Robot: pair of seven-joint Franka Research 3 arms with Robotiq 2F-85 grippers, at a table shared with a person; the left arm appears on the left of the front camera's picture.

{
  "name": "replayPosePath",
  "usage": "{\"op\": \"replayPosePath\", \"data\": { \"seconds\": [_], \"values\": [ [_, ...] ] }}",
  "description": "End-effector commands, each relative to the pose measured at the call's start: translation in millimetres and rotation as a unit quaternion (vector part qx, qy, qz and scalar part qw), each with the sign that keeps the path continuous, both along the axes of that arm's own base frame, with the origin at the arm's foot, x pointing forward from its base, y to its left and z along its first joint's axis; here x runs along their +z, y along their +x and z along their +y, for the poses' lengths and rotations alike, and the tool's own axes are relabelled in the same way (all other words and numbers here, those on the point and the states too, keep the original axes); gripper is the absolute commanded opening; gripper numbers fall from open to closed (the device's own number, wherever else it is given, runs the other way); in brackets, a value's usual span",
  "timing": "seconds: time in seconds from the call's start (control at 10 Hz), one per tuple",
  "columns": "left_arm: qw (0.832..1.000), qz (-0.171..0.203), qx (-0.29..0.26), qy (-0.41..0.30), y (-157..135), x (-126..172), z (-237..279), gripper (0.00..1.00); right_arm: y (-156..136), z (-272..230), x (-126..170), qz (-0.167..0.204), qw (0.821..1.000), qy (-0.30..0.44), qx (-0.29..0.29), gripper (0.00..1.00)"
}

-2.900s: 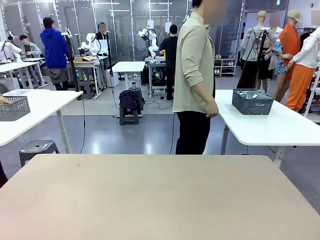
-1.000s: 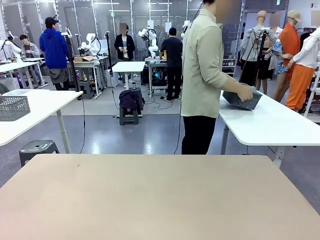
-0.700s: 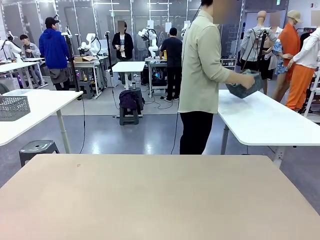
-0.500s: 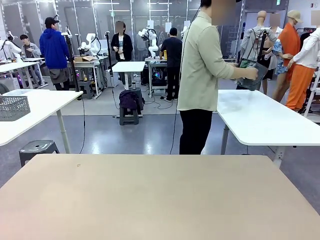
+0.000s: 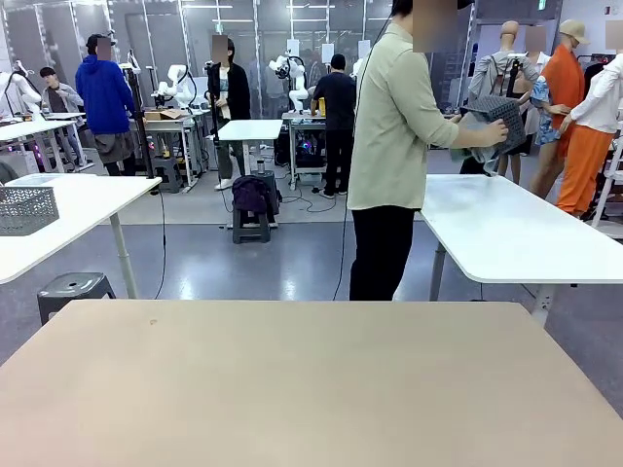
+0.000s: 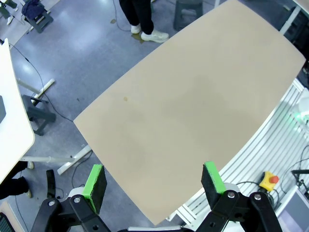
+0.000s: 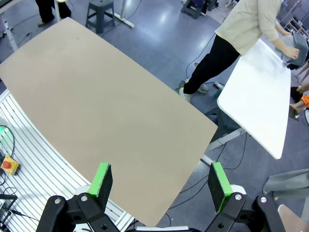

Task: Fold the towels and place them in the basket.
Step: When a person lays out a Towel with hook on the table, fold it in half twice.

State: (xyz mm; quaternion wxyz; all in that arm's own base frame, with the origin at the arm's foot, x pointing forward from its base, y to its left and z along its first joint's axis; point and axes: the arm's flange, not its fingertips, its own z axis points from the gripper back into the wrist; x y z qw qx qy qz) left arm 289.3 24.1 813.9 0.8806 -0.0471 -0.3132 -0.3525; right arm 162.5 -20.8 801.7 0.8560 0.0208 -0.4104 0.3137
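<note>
A person in a pale green shirt stands beyond the far edge of the beige table [image 5: 292, 389], turned toward a white side table. Both of the person's hands hold the dark grey mesh basket [image 5: 494, 119] tipped at chest height; it also shows at the edge of the right wrist view [image 7: 300, 47]. The towels are hidden; I cannot tell whether they lie in the basket. My left gripper [image 6: 153, 179] hangs open high above the bare beige table [image 6: 193, 96]. My right gripper [image 7: 160, 182] is open too, high over the same table [image 7: 96, 106], with nothing between its fingers.
A white table [image 5: 516, 233] stands at the far right beside the person. Another white table with a second mesh basket [image 5: 24, 209] is at the far left, a grey stool [image 5: 70, 287] below it. Emergency-stop buttons [image 6: 269, 180] [image 7: 8, 164] sit off the table's near edge.
The person turned to the white table, picked the basket up from it and raised it, tilted, to chest height.
</note>
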Motion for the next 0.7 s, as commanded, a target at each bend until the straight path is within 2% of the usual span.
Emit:
{"op": "replayPosePath", "data": {
  "seconds": [0.0,0.6],
  "values": [
    [1.0,-0.001,0.0,0.0,-0.3,0.1,0.0,1.0,0.2,-0.3,0.3,-0.001,1.0,0.002,0.0,1.0],
    [1.0,-0.001,0.0,0.0,-0.3,0.1,0.0,1.0,0.2,-0.3,0.3,-0.001,1.0,0.002,0.0,1.0]
  ]
}}
